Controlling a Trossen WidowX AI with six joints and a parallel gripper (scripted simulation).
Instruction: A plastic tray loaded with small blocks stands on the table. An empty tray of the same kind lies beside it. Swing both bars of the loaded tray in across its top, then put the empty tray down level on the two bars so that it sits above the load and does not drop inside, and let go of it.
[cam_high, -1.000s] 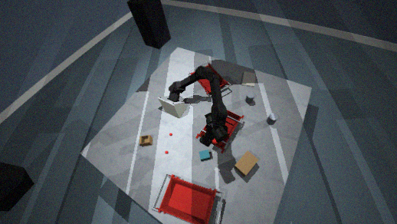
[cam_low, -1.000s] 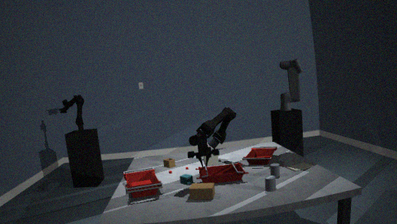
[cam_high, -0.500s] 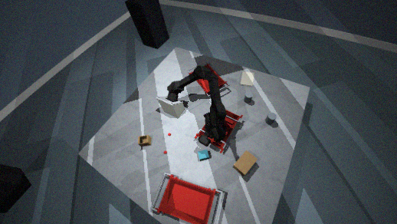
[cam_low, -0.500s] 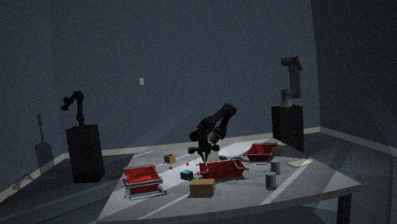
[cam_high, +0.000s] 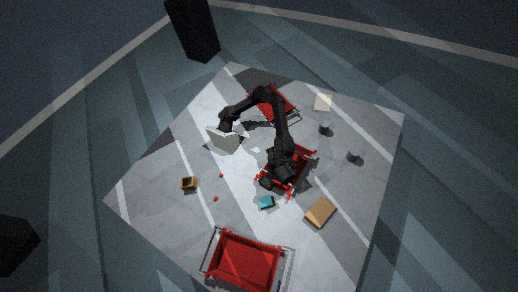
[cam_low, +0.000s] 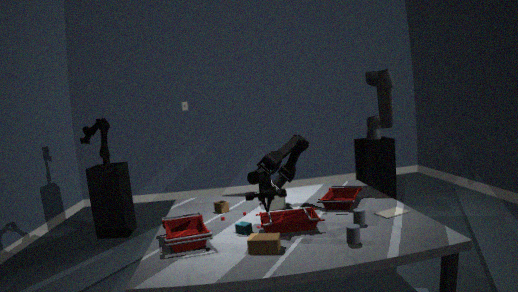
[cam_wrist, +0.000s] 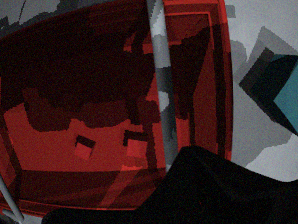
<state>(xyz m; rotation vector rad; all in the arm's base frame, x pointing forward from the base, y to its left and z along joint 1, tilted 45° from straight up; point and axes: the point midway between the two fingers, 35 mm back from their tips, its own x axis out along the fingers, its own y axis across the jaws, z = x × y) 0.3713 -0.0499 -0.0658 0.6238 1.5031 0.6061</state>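
Red bin; jaws (cam_high: 267, 183) (cam_low: 268, 206) seemingly closed.

This looks like a robotics lab. Well apart from the gripper (cam_high: 267, 183) (cam_low: 267, 207), a robot arm (cam_low: 97, 137) and a bulkier one (cam_low: 382, 102) stand on black pedestals (cam_high: 195, 32) (cam_low: 110, 200), beyond the table (cam_high: 165, 200) (cam_low: 320, 267) beneath it, against plain blue-grey walls (cam_low: 250, 75).
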